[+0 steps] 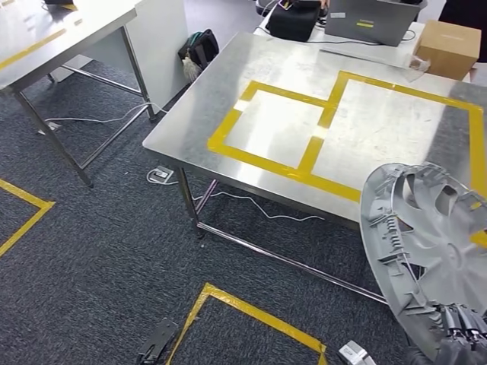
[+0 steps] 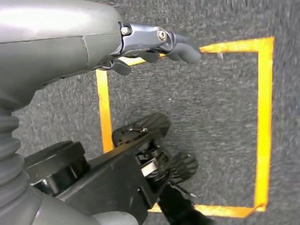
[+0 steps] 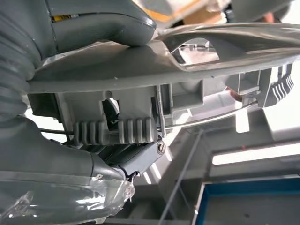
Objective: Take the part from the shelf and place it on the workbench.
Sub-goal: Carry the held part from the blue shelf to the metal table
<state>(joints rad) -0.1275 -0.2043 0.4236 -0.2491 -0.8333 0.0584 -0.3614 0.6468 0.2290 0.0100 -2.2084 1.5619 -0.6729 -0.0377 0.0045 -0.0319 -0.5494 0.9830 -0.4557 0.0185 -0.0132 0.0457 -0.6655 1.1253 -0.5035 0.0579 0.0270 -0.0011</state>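
Holding grey part (image 1: 428, 251) in right hand (image 1: 459, 328), workbench (image 1: 287, 84) w/ yellow tape ahead

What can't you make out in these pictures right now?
- Wheel cover: head view, its right and lower parts cut off by the frame edges.
- Right robot hand: head view, mostly cut off at the corner; the right wrist view shows it gripping the cover's rim.
- Items behind the workbench: cut off at the top edge.
- Left robot hand: fingers partly blurred.
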